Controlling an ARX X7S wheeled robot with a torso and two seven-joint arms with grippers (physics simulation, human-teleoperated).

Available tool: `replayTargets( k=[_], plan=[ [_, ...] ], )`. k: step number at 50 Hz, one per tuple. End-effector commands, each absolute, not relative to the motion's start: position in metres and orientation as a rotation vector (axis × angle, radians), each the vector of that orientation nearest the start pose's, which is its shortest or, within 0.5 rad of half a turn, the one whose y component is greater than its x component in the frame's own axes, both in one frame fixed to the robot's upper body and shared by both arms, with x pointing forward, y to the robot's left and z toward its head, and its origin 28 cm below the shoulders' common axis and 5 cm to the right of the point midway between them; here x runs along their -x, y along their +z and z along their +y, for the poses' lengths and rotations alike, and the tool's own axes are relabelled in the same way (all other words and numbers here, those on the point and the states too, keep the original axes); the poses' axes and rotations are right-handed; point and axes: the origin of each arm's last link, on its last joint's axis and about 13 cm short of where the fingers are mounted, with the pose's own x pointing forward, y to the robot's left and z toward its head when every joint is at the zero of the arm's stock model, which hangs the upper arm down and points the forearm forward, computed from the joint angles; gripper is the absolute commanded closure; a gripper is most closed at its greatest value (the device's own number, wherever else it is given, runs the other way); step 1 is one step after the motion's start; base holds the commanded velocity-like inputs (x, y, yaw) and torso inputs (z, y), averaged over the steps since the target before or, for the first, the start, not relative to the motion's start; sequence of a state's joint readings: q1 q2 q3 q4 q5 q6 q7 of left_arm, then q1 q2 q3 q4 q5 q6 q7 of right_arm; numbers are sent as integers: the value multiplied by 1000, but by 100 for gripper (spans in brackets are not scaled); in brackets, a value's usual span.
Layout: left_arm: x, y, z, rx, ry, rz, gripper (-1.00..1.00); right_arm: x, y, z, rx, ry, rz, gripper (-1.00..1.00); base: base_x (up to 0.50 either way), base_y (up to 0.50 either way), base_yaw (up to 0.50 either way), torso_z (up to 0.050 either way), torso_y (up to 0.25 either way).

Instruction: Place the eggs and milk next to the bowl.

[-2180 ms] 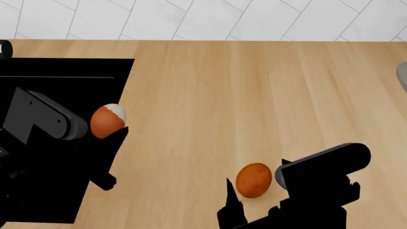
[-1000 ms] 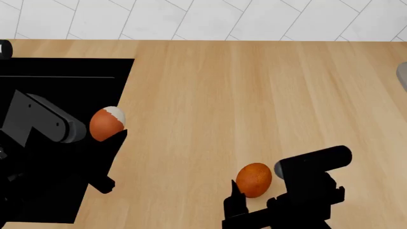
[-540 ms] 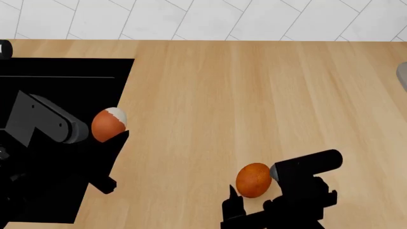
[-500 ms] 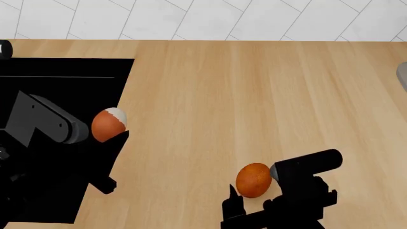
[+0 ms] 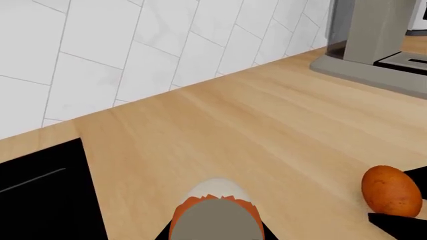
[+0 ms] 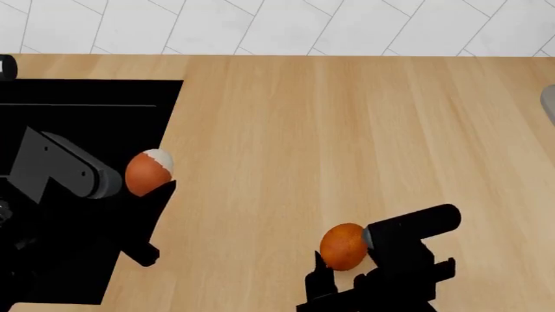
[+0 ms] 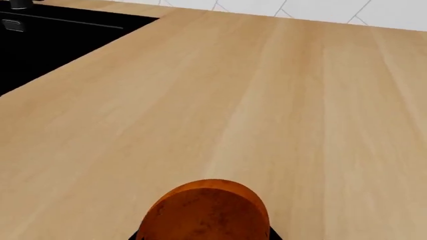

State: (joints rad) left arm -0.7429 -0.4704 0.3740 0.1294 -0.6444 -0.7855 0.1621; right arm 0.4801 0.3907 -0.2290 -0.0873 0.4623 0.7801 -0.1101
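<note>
My left gripper (image 6: 149,181) is shut on the egg with the whitish patch (image 6: 147,173) and holds it over the edge of the black inset. That egg fills the low middle of the left wrist view (image 5: 215,215). My right gripper (image 6: 344,253) has its jaws closed against both sides of the plain brown-orange egg (image 6: 342,246), which sits low at the counter. It also shows in the right wrist view (image 7: 207,212) and in the left wrist view (image 5: 391,190). The milk and the bowl are out of view.
A black inset panel (image 6: 87,104) takes up the left of the wooden counter (image 6: 347,130). A white tiled wall (image 6: 277,26) runs along the back. A grey appliance (image 5: 373,45) stands at the far right, its edge showing in the head view (image 6: 549,104).
My right gripper's jaws have narrowed onto the plain egg, which shifted slightly left. My left gripper with its egg has barely moved.
</note>
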Motion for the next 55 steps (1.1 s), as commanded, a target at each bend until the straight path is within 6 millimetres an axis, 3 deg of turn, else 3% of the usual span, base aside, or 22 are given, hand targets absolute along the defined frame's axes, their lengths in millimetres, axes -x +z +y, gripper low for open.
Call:
replayTargets(
  k=[1,10,25,34,43,55],
  plan=[
    [-308,172,237,-80,-533,133,100,-280,117,-144,145,296,241,100,0,0,0,0,0],
    [-295,177,235,38,-438,63,100,-274,146,-142,185,200,113,100,0,0,0,0,0],
    [-276,192,233,52,-348,-75,100,-259,206,-148,200,56,-93,100,0,0,0,0,0],
    [-270,199,238,61,-277,-145,100,-254,231,-150,191,-43,-199,100,0,0,0,0,0],
    [-268,213,242,91,-225,-220,100,-253,244,-147,188,-56,-238,100,0,0,0,0,0],
    [-270,219,242,139,-217,-260,100,-254,231,-146,174,-31,-215,100,0,0,0,0,0]
  ],
)
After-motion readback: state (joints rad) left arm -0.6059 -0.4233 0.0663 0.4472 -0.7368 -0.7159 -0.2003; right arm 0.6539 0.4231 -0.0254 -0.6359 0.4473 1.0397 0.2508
